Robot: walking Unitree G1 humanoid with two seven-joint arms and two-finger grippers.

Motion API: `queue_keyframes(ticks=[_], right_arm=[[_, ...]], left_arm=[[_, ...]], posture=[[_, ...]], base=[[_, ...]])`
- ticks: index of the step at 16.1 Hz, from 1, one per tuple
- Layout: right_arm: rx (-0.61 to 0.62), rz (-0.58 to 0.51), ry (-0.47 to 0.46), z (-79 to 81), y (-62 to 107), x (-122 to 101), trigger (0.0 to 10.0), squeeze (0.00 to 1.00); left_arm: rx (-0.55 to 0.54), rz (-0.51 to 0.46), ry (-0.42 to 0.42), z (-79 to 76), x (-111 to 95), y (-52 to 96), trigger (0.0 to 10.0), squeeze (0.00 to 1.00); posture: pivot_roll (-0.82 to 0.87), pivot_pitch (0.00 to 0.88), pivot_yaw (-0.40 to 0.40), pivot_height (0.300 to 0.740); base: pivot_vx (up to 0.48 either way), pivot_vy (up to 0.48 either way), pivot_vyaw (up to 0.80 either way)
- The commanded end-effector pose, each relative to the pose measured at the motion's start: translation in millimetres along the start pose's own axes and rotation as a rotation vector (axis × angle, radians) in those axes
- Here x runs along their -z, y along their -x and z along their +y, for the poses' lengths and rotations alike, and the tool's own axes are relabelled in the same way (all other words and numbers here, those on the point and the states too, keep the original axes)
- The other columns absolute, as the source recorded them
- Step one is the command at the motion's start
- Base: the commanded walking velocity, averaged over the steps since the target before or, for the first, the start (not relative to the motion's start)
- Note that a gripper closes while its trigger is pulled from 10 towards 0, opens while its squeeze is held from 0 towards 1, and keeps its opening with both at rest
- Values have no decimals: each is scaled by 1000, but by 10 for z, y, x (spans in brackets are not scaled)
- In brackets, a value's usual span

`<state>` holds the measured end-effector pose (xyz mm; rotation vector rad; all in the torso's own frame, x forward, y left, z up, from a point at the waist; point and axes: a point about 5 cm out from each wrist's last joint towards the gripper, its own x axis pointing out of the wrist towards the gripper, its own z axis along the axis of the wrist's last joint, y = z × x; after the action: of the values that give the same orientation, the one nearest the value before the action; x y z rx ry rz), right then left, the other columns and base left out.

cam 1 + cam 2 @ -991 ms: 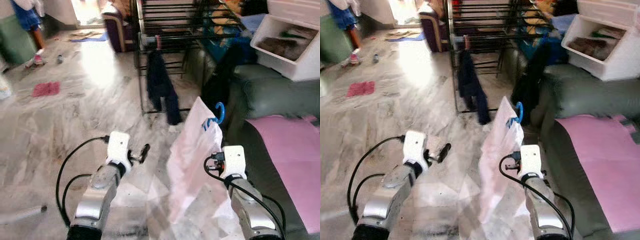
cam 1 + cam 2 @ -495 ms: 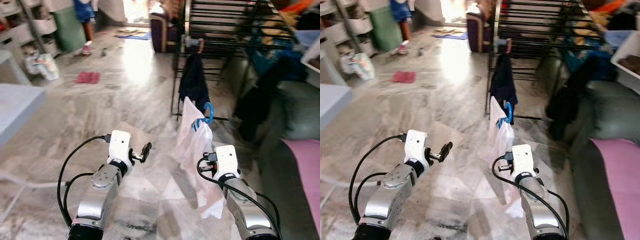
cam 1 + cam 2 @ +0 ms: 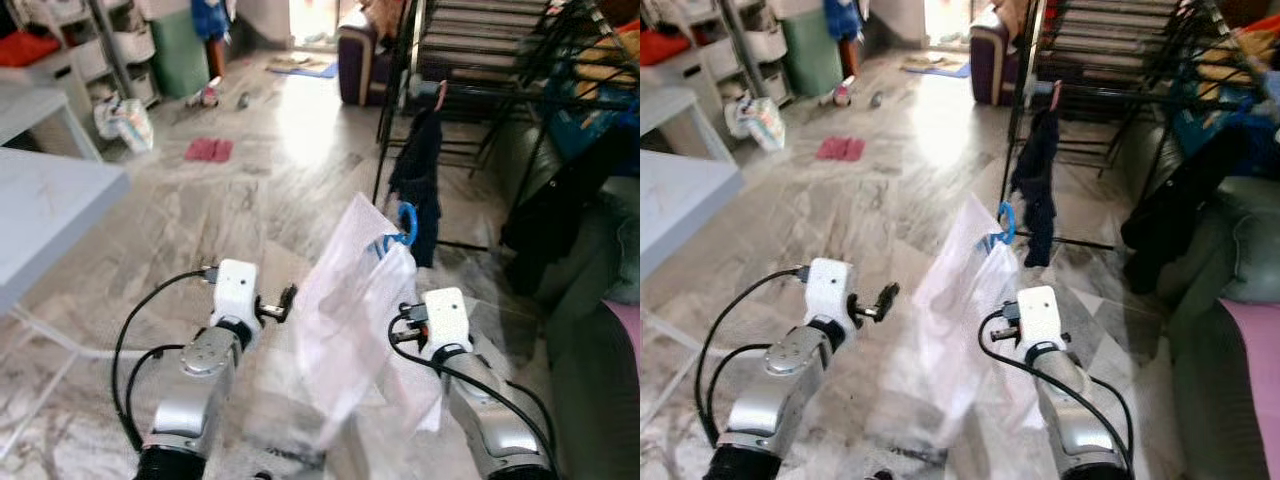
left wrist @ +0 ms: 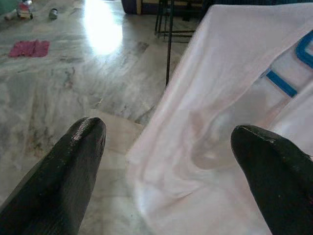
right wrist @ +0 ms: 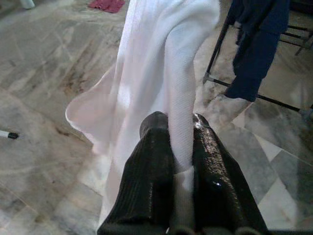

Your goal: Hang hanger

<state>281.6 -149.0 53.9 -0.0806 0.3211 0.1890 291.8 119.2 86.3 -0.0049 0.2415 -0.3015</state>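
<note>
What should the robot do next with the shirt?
Probably step closer to the drying rack. The right gripper pinches the white shirt on its blue hanger, but the rack's bars look too far ahead to hook yet.

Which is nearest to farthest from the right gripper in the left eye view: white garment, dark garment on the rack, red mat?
1. White garment, in the right gripper.
2. Dark garment, ahead on the rack.
3. Red mat, far ahead-left on the floor.

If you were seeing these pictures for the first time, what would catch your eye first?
A pale pink garment on a blue hanger hangs in the middle, pinched in the right gripper. The left gripper hovers open beside it. Ahead stands a black drying rack with a dark garment hung on it.
</note>
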Motion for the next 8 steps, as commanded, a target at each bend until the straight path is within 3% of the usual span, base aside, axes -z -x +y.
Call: queue_keyframes(ticks=[1, 6, 8], right_arm=[[-7, -86, 0, 19, -26, -191, 10000, 0], [-16, -91, -18, 41, -31, -197, 10000, 0], [-18, -89, -23, 43, -35, -194, 10000, 0]], left_arm=[[1, -1, -9, 4, -18, -8, 10000, 0], [6, 2, -9, -5, -13, -11, 10000, 0], [8, 3, -9, -11, -7, -16, 10000, 0]], posture=[[-13, 0, -29, 740], [-12, 0, -28, 740], [-13, 0, -31, 740]], base=[[0, 0, 800], [0, 0, 800], [0, -354, 463]])
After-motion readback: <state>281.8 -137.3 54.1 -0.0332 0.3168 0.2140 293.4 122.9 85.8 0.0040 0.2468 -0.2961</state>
